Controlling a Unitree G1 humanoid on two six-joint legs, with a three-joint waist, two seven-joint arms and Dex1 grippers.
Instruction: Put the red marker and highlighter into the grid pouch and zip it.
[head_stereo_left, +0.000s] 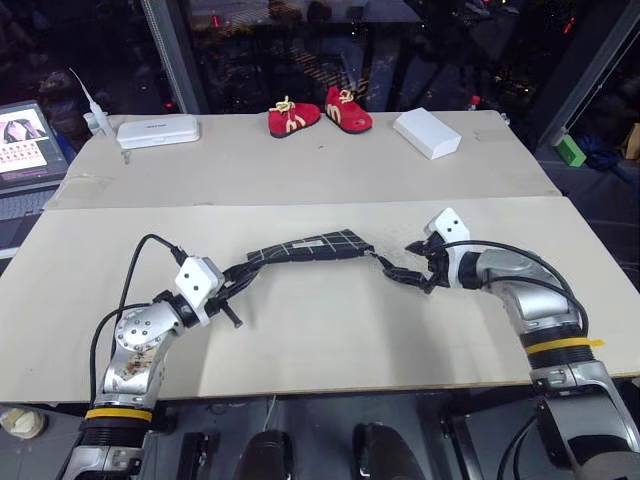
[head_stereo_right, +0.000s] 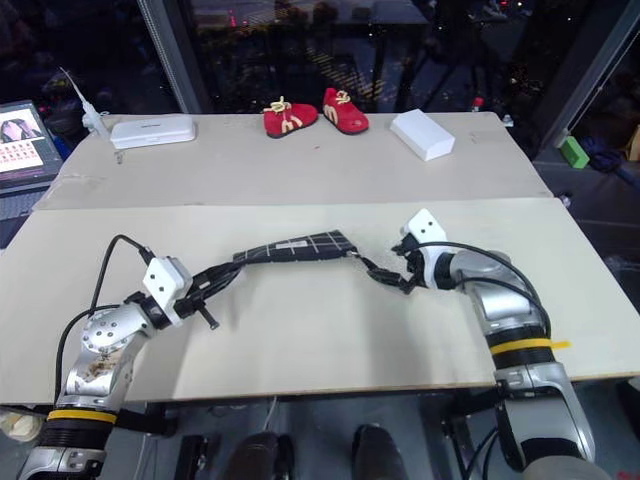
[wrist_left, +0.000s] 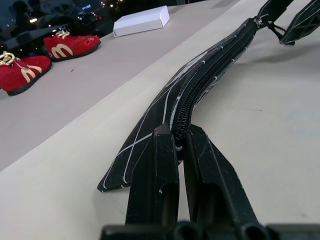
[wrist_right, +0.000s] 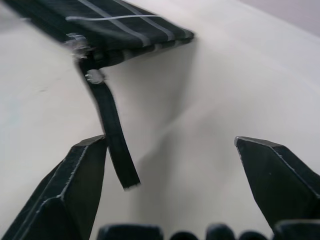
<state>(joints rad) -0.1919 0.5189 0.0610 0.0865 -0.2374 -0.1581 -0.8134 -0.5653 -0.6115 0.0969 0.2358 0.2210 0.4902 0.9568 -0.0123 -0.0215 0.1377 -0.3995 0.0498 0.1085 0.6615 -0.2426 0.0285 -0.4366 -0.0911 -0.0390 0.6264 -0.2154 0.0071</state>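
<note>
Mid-table, left gripper (wrist_left: 177, 150) jaws pinch grid pouch (head_stereo_left: 305, 247) end; right gripper (wrist_right: 172, 165) jaws spread

The grid pouch (head_stereo_left: 310, 246) lies across the middle of the near table (head_stereo_left: 330, 340), stretched left to right between the two arms. The left gripper (wrist_left: 179, 145) clamps its left end; the pull cord (wrist_right: 112, 135) hangs from its right end, just beside one finger of the spread right gripper (wrist_right: 172, 150). On the far table (head_stereo_left: 240, 165) (behind the near one) sit a case (head_stereo_left: 158, 132) at left, baby shoes (head_stereo_left: 320, 113) centrally, a box (head_stereo_left: 427, 133) to their right.
</note>
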